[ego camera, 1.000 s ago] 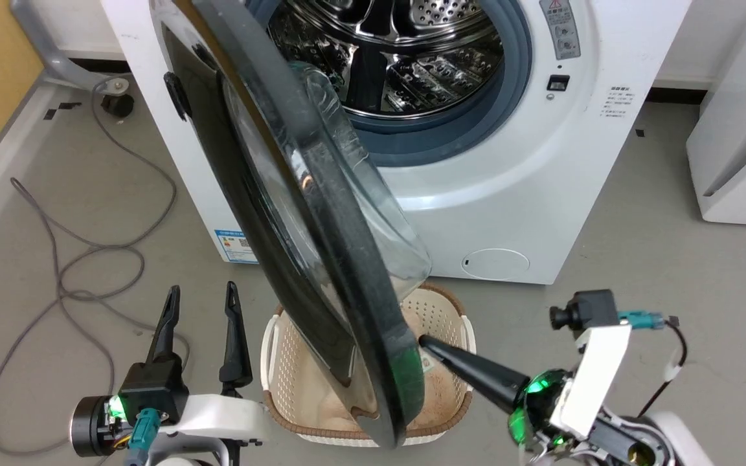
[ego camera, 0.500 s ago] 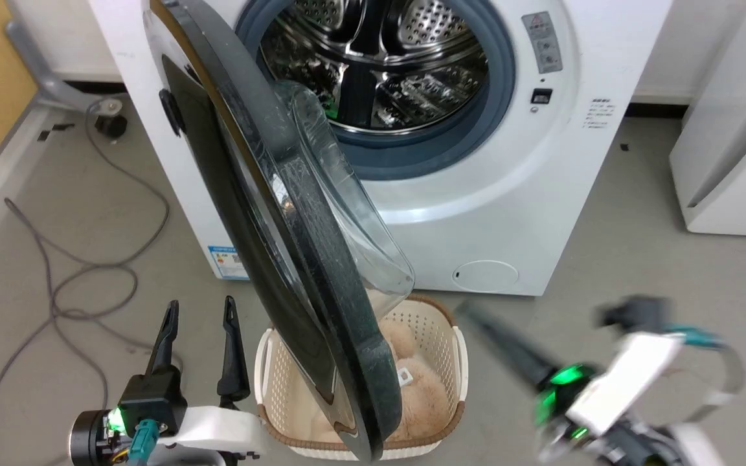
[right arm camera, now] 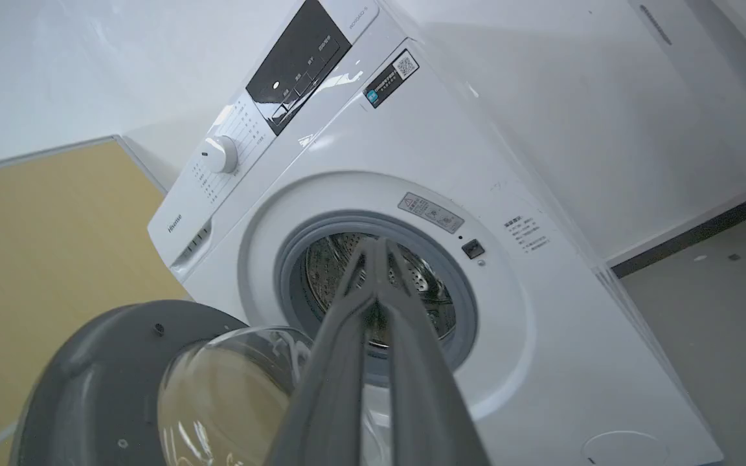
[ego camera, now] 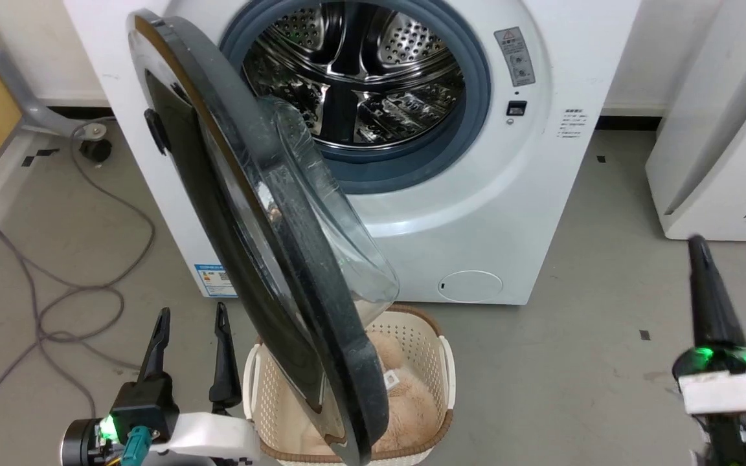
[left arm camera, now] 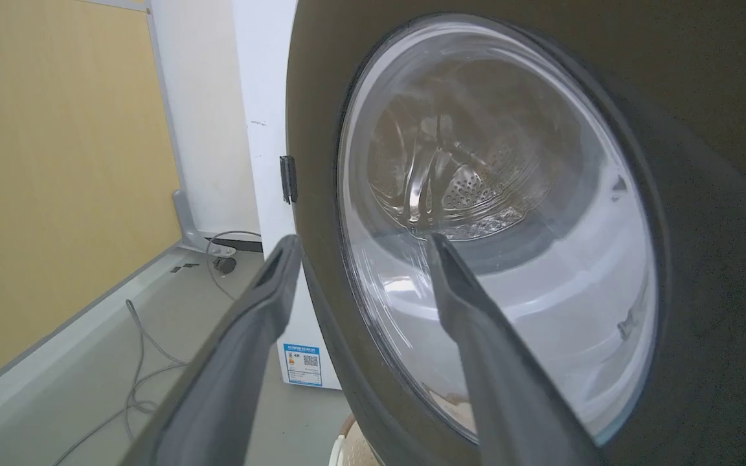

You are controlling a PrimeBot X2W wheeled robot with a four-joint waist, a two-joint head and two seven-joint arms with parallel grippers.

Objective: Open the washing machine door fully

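Cream perforated basket (ego camera: 447,375) (fluffy beige item inside) sitting under lower edge of washing machine door (ego camera: 311,285); grey cable (ego camera: 43,304) lying left. Door, glossy black, clear bulging bowl, standing partly open on left side of washing machine (ego camera: 509,213). Left gripper (ego camera: 192,309) hovering nearby, fingers spread, empty; right gripper (ego camera: 698,244) pinched shut, well apart. White appliance (ego camera: 723,162) showing "FEEL".

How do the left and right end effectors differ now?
The left end effector, two long dark fingers, is open; the right end effector, equally dark, is shut. The left is beside the large round glossy black door; the right is far from it. Both hold nothing.
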